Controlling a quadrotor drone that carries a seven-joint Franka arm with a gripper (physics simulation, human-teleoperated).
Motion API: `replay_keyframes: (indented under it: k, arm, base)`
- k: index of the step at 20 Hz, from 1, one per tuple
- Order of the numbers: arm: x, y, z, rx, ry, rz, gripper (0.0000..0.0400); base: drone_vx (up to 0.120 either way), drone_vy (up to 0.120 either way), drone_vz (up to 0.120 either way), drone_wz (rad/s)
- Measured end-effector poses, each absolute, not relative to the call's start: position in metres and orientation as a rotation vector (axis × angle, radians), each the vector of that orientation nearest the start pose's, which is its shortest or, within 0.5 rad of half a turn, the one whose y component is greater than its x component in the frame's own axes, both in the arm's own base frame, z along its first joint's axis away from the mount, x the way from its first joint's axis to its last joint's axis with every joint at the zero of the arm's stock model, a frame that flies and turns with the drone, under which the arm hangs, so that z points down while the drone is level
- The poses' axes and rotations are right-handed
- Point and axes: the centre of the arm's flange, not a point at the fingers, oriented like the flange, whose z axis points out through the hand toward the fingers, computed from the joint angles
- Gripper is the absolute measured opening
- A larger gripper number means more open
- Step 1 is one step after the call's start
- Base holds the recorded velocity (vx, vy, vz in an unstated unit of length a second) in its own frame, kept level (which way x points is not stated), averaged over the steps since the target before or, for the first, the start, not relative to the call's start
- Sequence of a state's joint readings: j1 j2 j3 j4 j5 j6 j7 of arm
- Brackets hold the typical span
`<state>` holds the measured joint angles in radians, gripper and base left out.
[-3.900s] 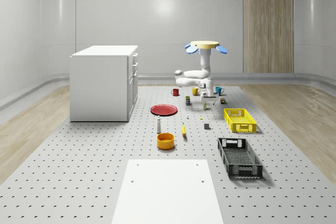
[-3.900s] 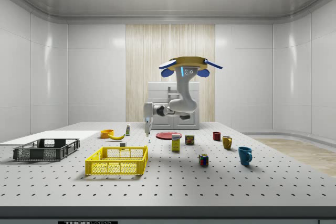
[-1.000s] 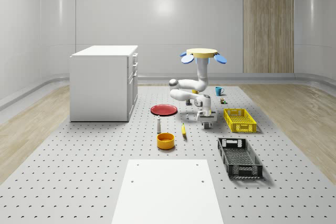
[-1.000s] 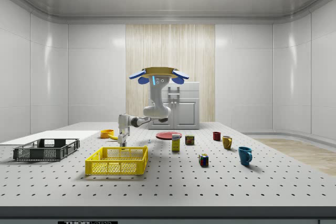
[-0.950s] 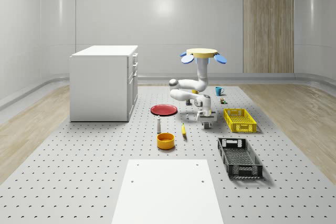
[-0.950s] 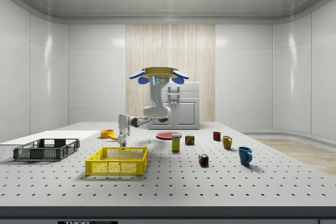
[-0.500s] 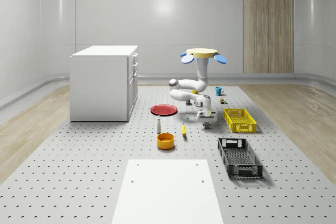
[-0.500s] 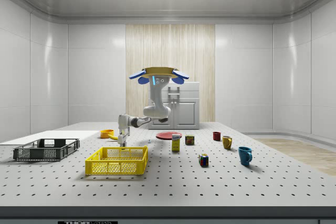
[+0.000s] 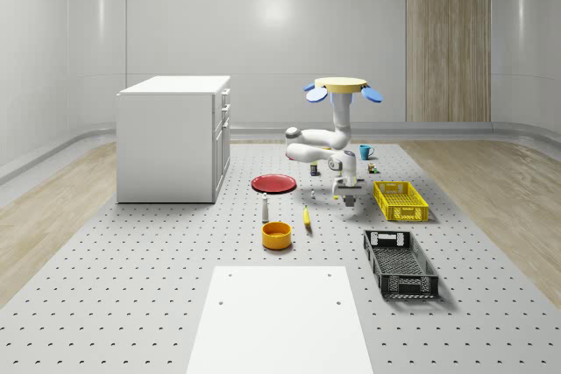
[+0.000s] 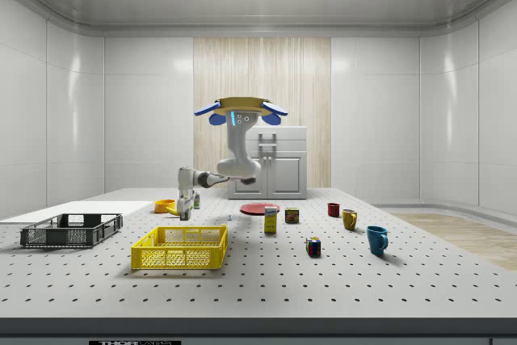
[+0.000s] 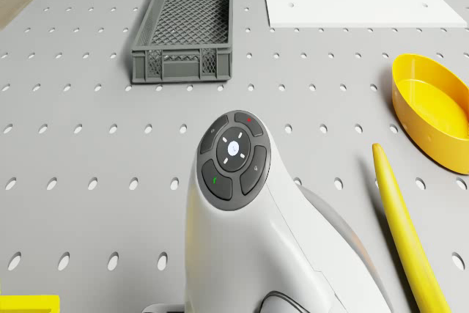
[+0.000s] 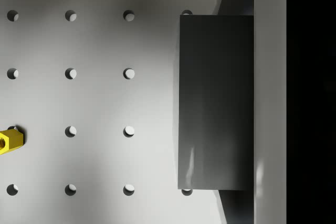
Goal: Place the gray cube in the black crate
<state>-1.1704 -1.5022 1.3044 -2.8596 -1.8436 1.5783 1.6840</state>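
while drone [image 9: 342, 88] hovers, fingers [image 12: 270, 98] grip gray cube [image 12: 215, 103].

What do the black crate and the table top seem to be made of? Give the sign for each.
The black crate looks like moulded plastic with a matt finish: its walls and floor are an open lattice. The table top looks like grey painted metal, judging by its smooth surface and regular grid of holes, though that is uncertain.

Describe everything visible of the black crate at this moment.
The black crate is a long, low rectangular basket with mesh-like perforated walls and floor, seemingly plastic. It sits flat and upright on the perforated table, nothing visible inside, nearer the whole-scene camera than the yellow crate. Nothing touches it apart from the table; the gripper hangs well apart from it.
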Motion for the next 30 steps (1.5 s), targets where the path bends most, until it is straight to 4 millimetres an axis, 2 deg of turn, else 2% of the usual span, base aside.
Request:
replay_keyframes:
  k: [9,23,26,30]
  arm:
    - [0.3068,0.0,0.5,0.001,-0.002,0.785,0.0251]
    - [0.3068,0.0,0.4987,0.001,-0.002,0.785,0.0251]
    - [0.3068,0.0,0.4987,0.001,-0.002,0.785,0.0251]
    - [0.3068,0.0,0.4987,0.001,-0.002,0.785,0.0251]
  base:
    - [0.12,0.12,0.111,0.0]
    - [0.12,0.12,0.0,0.0]
    - [0.013,0.12,0.0,0.0]
    - [0.1,0.01,0.0,0.0]
